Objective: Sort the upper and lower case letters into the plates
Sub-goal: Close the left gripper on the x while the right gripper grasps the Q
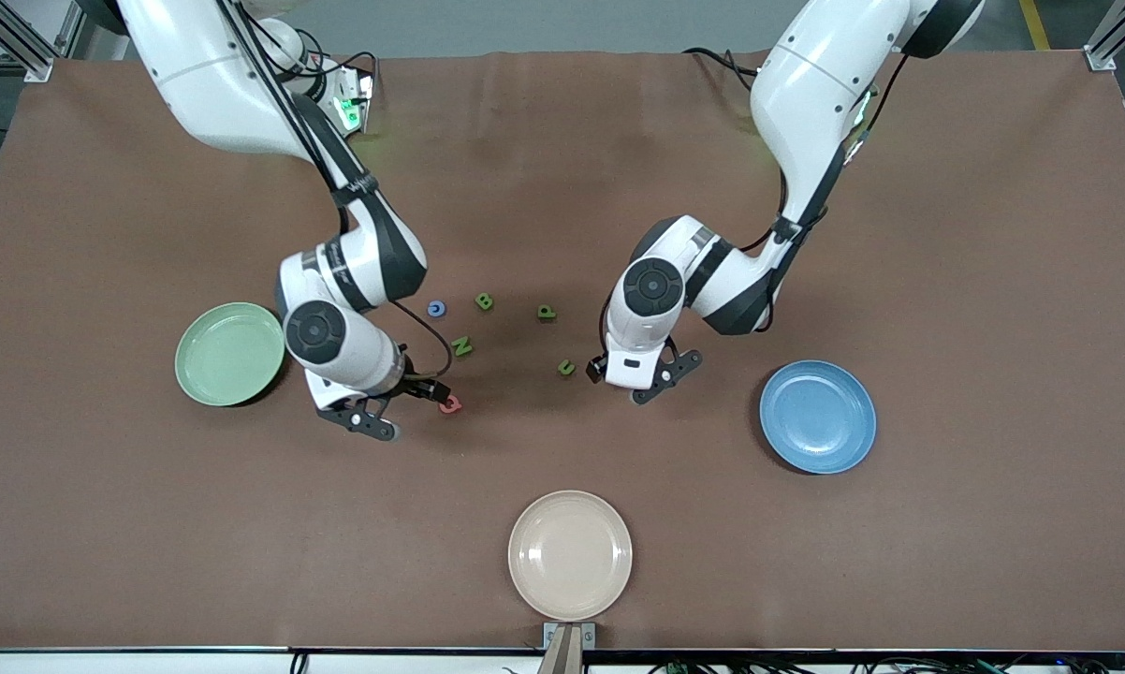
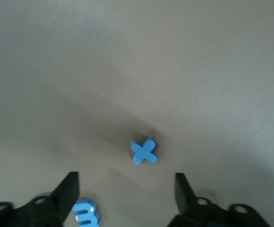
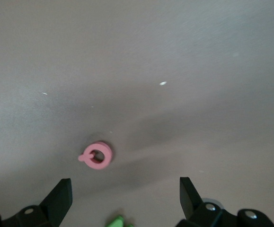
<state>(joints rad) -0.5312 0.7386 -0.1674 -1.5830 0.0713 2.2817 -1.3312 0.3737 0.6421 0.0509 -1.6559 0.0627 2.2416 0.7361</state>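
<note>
On the brown table, from the front, counted three plates: a pale green plate toward the right arm's end, a blue plate toward the left arm's end, and a beige plate nearest the camera, between those two. Found six letters on the bare cloth between the green and blue plates: a blue ring letter, a green B and a green P in the farthest row; a green N and a small green letter nearer; a pink letter nearest of all. Placed the right gripper over the table just beside the pink letter, and the left gripper over the table beside the small green letter.

From the left wrist, picked out what the front view hid under that arm: a blue X flat on the cloth, ahead of the left gripper and untouched, plus a second blue letter close against one finger. Saw the jaws spread wide, holding nothing.

From the right wrist, saw the pink letter as a ring with a short tail, lying clear of the right gripper. Saw those jaws wide too, gripping nothing. Caught a green corner at the frame edge; could not tell which letter.
</note>
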